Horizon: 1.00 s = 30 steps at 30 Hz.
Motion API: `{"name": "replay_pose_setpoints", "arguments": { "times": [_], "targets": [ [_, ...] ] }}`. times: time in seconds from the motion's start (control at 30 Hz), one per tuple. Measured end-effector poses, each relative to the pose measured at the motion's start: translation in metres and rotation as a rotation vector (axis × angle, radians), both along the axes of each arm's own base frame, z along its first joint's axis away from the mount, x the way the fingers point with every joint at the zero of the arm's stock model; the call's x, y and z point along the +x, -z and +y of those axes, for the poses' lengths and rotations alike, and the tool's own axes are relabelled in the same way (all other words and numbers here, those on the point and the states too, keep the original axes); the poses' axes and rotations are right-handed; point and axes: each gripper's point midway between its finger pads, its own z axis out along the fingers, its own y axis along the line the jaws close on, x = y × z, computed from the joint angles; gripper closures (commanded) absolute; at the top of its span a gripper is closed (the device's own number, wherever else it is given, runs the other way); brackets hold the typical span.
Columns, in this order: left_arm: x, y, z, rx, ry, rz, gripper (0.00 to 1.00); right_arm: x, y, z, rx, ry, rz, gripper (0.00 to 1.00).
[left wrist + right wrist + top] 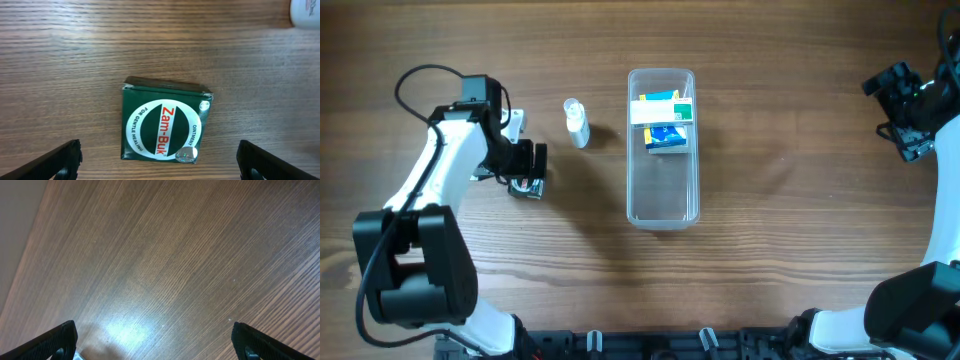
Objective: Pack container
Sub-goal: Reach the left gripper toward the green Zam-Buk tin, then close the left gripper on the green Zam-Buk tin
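The clear plastic container (663, 190) lies lengthwise at the table's middle; its far half holds a white-green-yellow box (661, 108) and a blue box (666, 137). A small white bottle (577, 122) stands to its left. My left gripper (527, 170) is open above a dark green Zam-Buk box (165, 121) that lies flat on the wood between the fingers, which do not touch it (159, 165). My right gripper (905, 110) is open and empty at the far right, over bare wood (155, 342).
The white bottle's edge shows at the top right of the left wrist view (305, 12). The near half of the container is empty. The right wrist view shows only wood and the table's edge at the upper left.
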Motion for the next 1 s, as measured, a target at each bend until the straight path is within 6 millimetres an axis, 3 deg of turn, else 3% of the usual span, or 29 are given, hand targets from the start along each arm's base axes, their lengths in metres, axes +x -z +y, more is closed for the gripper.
{"name": "replay_pose_setpoints", "arguments": {
  "times": [0.13, 0.6, 1.0],
  "targets": [
    [-0.001, 0.002, 0.000, 0.000, 0.009, 0.006, 0.00, 0.000, 0.000, 0.000, 0.000, 0.000, 0.000, 0.00],
    [-0.010, 0.038, -0.002, 0.004, 0.098, 0.002, 0.00, 0.000, 0.000, 0.000, 0.000, 0.000, 0.000, 0.00],
    [0.002, 0.038, -0.001, 0.010, 0.105, -0.049, 0.00, 0.000, 0.000, 0.000, 0.000, 0.000, 0.000, 0.00]
  ]
}}
